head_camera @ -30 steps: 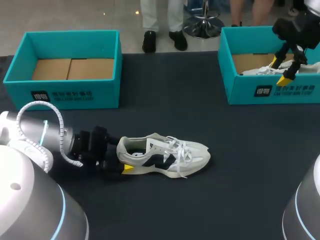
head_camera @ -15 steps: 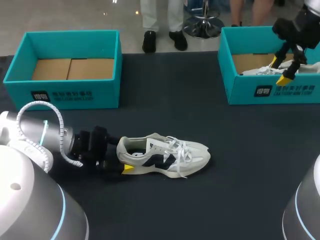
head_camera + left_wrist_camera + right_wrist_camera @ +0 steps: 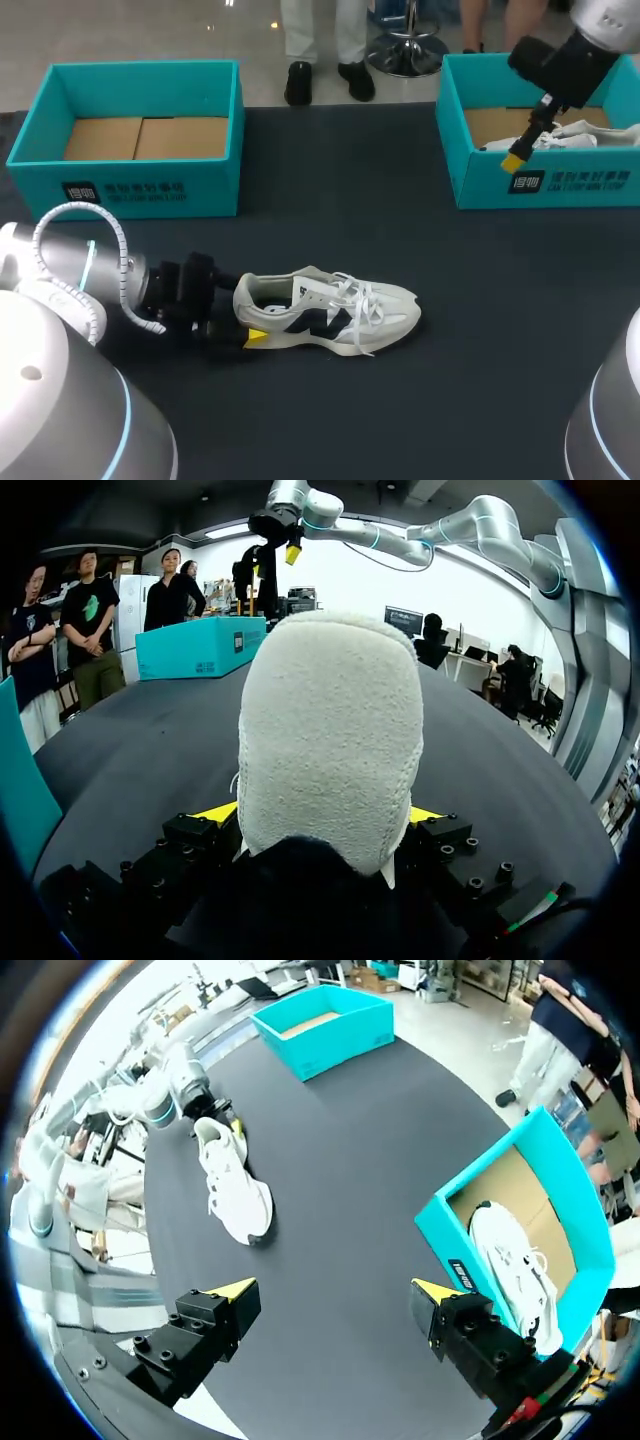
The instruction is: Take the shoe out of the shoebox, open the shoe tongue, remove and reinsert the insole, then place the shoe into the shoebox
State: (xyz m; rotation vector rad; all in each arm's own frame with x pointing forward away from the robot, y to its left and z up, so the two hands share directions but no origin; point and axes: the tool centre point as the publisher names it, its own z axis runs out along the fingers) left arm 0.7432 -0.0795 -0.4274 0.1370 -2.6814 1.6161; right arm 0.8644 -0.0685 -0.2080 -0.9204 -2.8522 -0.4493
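1 shoe point(image 3: 330, 310); heel seemingly clamped in left gripper point(image 3: 320, 813).

Swung the right gripper point(image 3: 530, 132) leftward along the right-hand shoebox point(image 3: 452, 150). Hardly stirred in the first half second, then covered nearly the whole way in the second. Started above the box's right half and ended over its left half. Carried the lower yellow fingertip point(image 3: 515, 160) from about the middle of the front wall point(image 3: 590, 185) to a spot nearer that wall's left end, just above the label point(image 3: 525, 182). Uncovered the middle of the white shoe point(image 3: 585, 130) lying in the box, hidden before behind the fingers, and covered instead a stretch nearer the shoe's left end.
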